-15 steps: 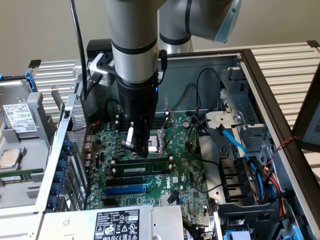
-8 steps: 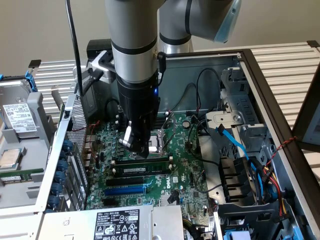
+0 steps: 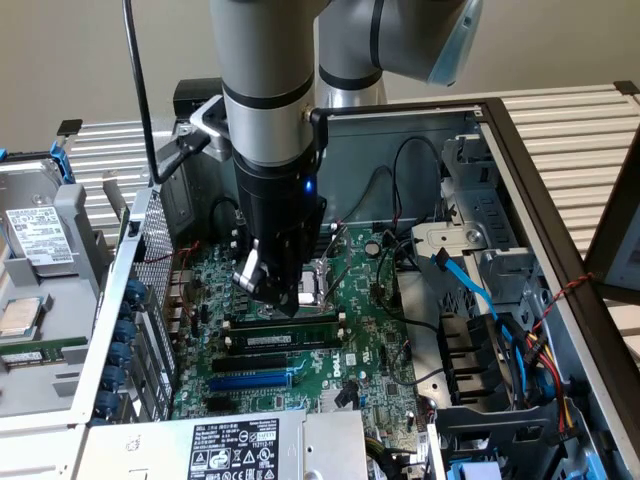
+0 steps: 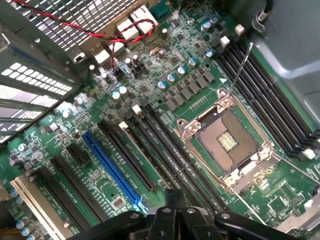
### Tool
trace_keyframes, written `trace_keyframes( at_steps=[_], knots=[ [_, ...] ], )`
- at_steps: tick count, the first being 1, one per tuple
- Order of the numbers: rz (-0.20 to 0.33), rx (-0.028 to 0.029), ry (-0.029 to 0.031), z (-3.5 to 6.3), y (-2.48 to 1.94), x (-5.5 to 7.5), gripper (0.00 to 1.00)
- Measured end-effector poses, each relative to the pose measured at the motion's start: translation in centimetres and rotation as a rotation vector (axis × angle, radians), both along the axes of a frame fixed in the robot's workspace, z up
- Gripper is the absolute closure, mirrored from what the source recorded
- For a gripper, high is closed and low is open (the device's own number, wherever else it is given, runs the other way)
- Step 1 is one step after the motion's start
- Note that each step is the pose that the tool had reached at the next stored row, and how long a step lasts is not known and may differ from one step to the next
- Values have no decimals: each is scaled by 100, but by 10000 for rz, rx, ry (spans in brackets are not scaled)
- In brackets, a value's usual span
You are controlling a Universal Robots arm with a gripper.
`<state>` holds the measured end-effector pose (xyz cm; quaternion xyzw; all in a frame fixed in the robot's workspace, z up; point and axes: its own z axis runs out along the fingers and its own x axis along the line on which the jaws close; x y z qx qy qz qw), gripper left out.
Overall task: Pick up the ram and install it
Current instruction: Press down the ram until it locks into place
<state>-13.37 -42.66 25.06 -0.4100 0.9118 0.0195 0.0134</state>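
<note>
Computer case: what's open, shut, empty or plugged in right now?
computer case, side open
gripper, shut, tips right over the ram
ram, standing on edge in a black slot
processor socket, empty
blue slot, empty

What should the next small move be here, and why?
Probably a short push straight down. The shut claw seems to rest on the top edge of the ram, which already stands in a slot beside the CPU socket. Whether it is fully seated cannot be told.
</note>
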Motion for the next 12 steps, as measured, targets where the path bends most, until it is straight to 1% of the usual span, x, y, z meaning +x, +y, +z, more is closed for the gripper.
trace_keyframes(
  at_steps=[12],
  knots=[
    [-2111, 0, 0, 0, 0, 0, 89]
  ],
)
